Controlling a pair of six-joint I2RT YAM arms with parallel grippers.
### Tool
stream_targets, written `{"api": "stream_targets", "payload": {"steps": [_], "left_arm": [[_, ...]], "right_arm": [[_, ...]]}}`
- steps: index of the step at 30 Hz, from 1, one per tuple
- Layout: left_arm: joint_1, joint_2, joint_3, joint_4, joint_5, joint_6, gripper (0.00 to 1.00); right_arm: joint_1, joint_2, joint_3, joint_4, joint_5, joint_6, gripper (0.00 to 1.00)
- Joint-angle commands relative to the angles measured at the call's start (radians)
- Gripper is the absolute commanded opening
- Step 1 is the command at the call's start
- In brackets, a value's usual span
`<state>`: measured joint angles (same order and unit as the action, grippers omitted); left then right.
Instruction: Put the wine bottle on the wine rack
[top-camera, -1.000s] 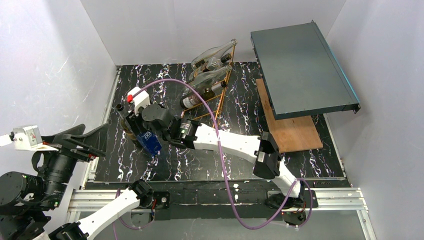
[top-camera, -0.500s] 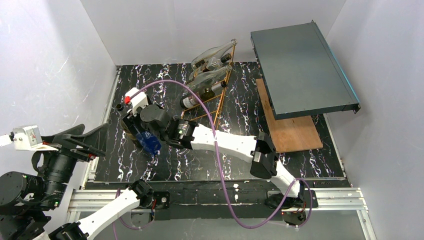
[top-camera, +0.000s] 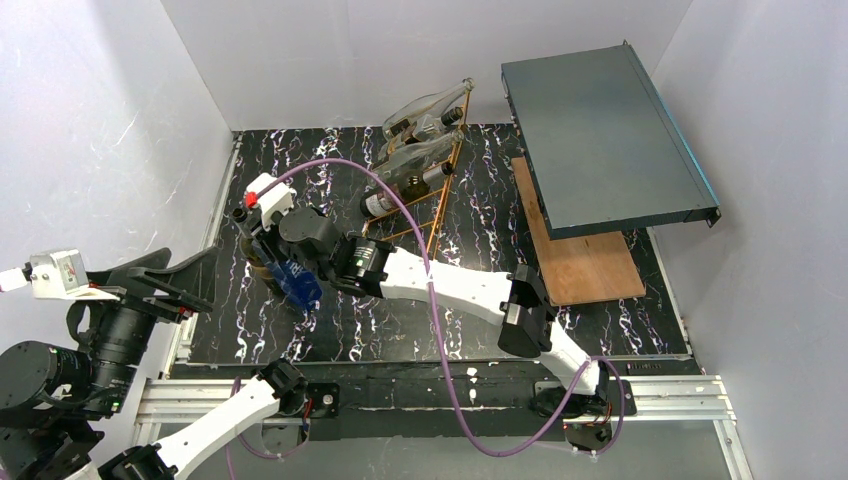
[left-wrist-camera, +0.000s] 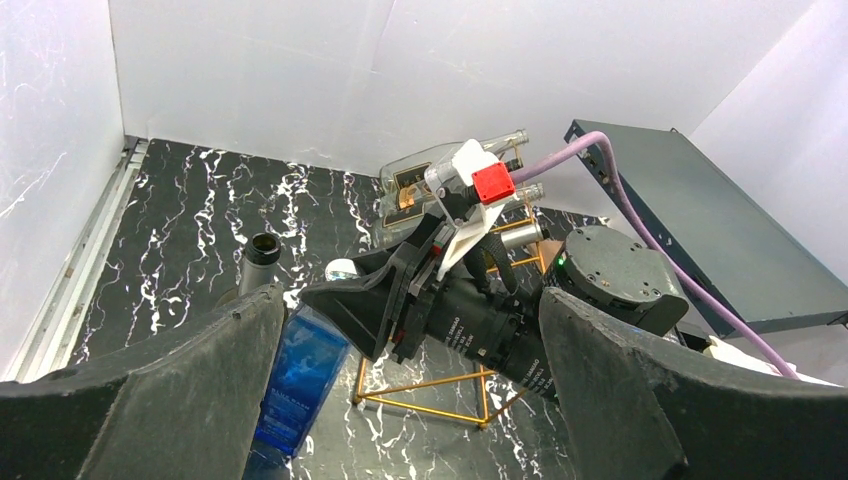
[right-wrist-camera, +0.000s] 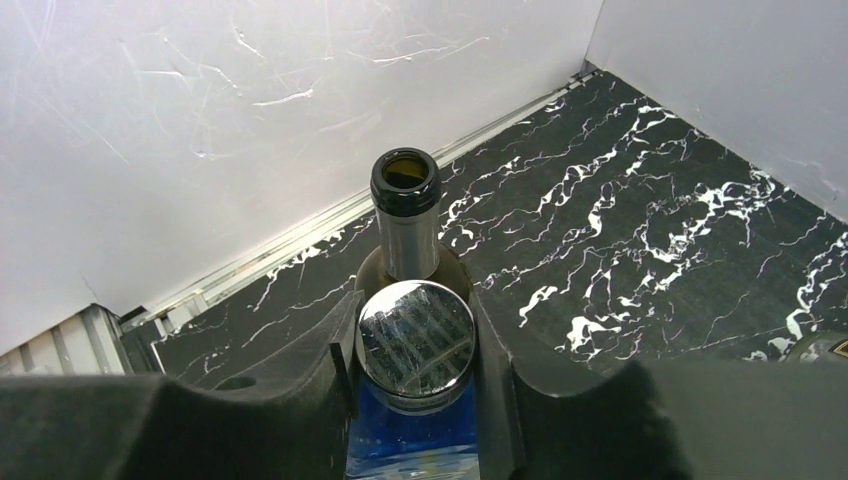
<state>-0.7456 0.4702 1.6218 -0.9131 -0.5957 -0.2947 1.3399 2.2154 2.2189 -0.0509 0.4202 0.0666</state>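
My right gripper is shut on the silver cap of a blue bottle, which leans on the black marble table at the left. The blue bottle also shows in the left wrist view. A dark open-mouthed wine bottle stands just behind it, close to the left wall. The copper-gold wire wine rack lies at the back centre and holds several bottles. My left gripper is open and empty at the near left, facing the blue bottle.
A dark flat box sits raised at the back right over a wooden board. White walls close in the left, back and right sides. A purple cable arcs over the right arm. The rack's near end is beside the blue bottle.
My right gripper has barely moved and has just closed on the blue bottle, which has stayed in place. The left arm has barely moved.
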Motion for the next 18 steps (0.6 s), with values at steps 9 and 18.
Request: {"api": "stream_targets", "payload": {"steps": [9,18], "left_arm": [[-0.004,0.007,-0.002,0.017,-0.032,0.008,0.99],[-0.004,0.0,-0.013,0.015,-0.042,0.005,0.99]], "right_arm": [[0.005,-0.038,0.006,0.08,0.003,0.002,0.02],[-0.038,-0.125,-0.056,0.168,-0.024,0.087,0.01]]}}
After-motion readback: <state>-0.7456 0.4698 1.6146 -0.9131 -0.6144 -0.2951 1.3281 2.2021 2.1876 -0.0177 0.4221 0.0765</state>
